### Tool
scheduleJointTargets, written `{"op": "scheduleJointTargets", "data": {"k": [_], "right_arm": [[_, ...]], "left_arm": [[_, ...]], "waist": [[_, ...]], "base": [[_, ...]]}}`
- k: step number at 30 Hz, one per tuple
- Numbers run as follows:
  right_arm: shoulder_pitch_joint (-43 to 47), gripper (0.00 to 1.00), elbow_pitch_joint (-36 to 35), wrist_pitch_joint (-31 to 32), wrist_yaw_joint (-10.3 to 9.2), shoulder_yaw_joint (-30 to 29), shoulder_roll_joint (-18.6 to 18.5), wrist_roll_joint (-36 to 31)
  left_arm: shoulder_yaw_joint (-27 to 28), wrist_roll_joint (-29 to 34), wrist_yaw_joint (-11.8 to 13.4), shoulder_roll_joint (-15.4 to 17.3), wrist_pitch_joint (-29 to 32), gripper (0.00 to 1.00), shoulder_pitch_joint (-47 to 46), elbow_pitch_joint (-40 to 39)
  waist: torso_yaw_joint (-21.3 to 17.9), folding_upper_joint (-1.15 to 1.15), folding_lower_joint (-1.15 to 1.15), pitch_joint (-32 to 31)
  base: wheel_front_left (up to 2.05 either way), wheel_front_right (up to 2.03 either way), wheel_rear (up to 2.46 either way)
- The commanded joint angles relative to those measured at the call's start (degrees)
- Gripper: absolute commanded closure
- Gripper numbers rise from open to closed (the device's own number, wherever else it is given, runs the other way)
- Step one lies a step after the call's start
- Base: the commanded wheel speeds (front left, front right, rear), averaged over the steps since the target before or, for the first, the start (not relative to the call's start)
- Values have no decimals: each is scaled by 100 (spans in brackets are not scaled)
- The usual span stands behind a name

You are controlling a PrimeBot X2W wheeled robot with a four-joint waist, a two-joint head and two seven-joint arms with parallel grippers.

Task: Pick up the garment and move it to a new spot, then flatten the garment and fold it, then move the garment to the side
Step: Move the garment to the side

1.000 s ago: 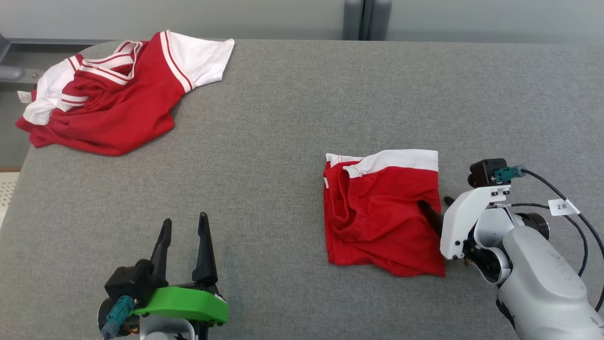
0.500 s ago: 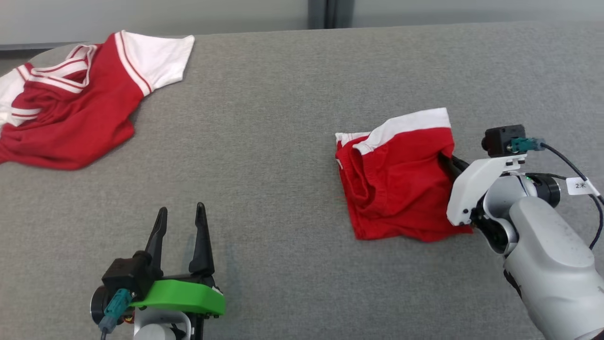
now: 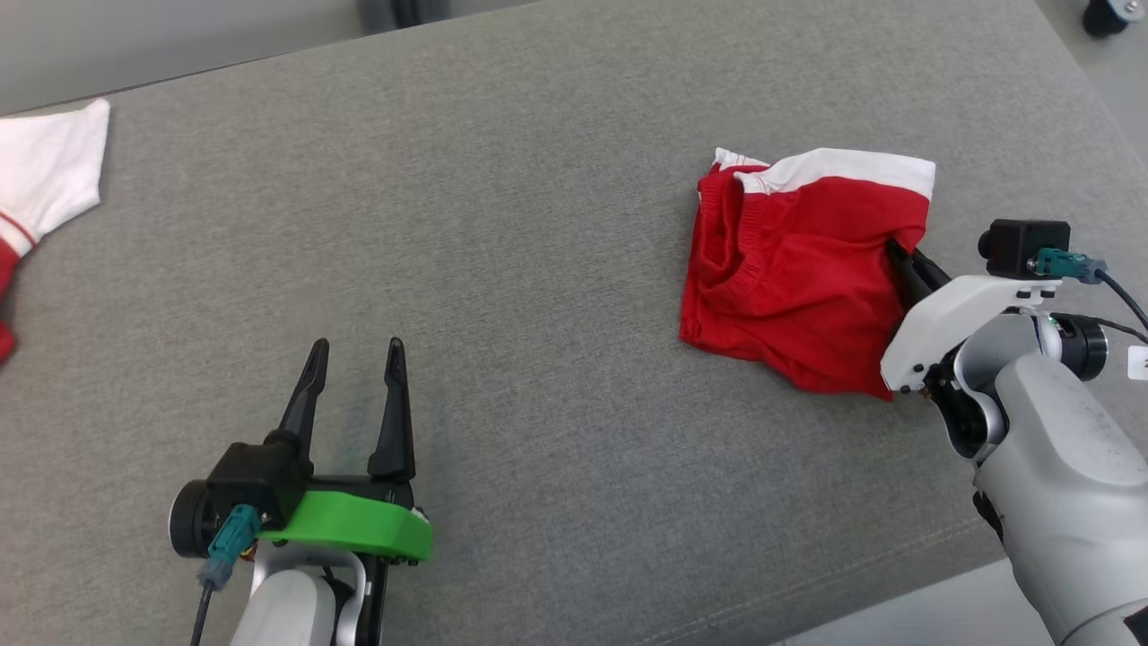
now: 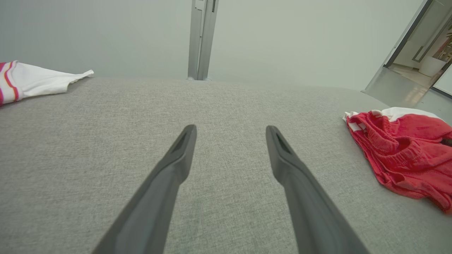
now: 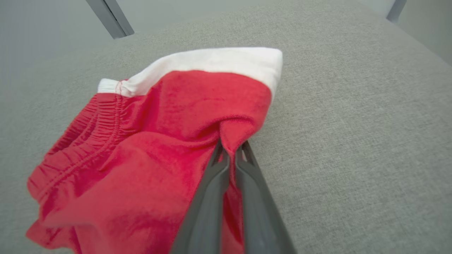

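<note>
The right gripper (image 5: 231, 147) was closed on the red garment (image 3: 789, 278); well to the garment's left, the left gripper (image 3: 358, 346) stood wide open, empty.

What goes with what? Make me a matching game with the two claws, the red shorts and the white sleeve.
Things:
1. left claw
2. right claw
3. red shorts
4. white sleeve

States or places:
A. crumpled, pinched at one edge
B. open, holding nothing
C. far off on the robot's left
D. shut on cloth

Pairs: 1-B, 2-D, 3-A, 4-C
</note>
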Motion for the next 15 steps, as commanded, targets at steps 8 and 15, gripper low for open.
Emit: {"op": "scheduleJointTargets", "data": {"k": [8, 15], "right_arm": [[-632, 100, 316, -388, -9, 108, 4, -180], [-1346, 100, 718, -413, -9, 165, -546, -425]], "left_arm": [[-44, 101, 9, 115, 20, 0, -254, -49], [-41, 103, 58, 129, 2, 0, -383, -167]], "waist": [[-246, 0, 0, 626], [287, 0, 0, 898]], "base": [[0, 0, 0], [0, 0, 0]]}}
